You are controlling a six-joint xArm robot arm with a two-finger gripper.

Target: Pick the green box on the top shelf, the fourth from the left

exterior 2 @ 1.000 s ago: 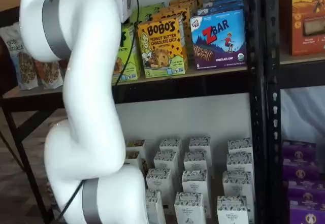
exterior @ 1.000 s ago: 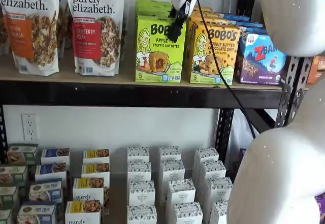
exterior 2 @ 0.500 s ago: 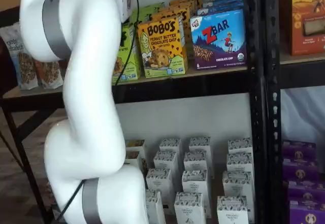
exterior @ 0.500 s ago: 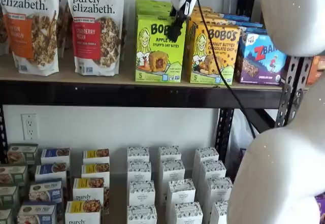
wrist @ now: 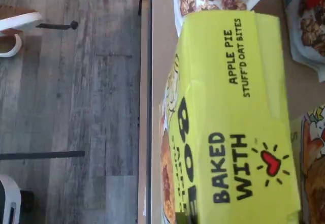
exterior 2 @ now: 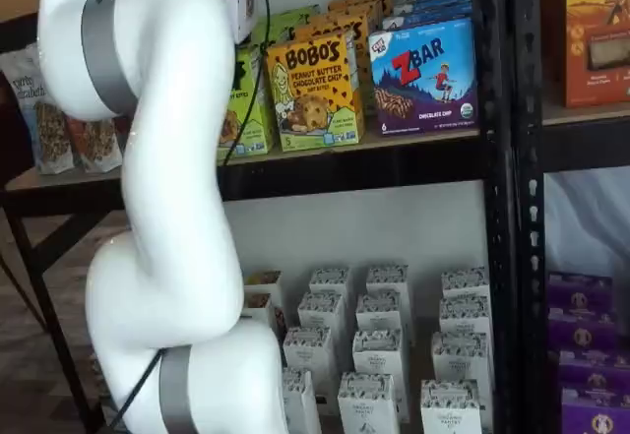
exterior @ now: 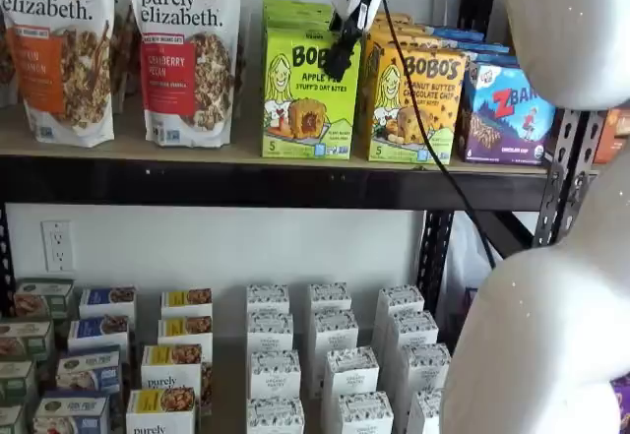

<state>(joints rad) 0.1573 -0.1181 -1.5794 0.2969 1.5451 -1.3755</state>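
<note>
White pincer (exterior: 340, 60) hangs tilted against the green box (exterior: 308, 94).

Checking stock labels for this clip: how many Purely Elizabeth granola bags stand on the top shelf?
2 tall white granola bags stand at the left end of the tan top shelf: an orange-labelled bag and, right of it, a red-labelled bag. More may stand behind them or beyond the frame.

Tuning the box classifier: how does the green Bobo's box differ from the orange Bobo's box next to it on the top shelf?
The green box is lime and reads Apple Pie Stuff'd Oat Bites; the orange box is yellow-orange and reads Peanut Butter Chocolate Chip. The gripper hangs in front of the green box's upper right corner; nothing covers the orange box but the cable. Both stand upright on the top shelf, face forward, with the same cartoon girl and a "5" in the corner.
</note>
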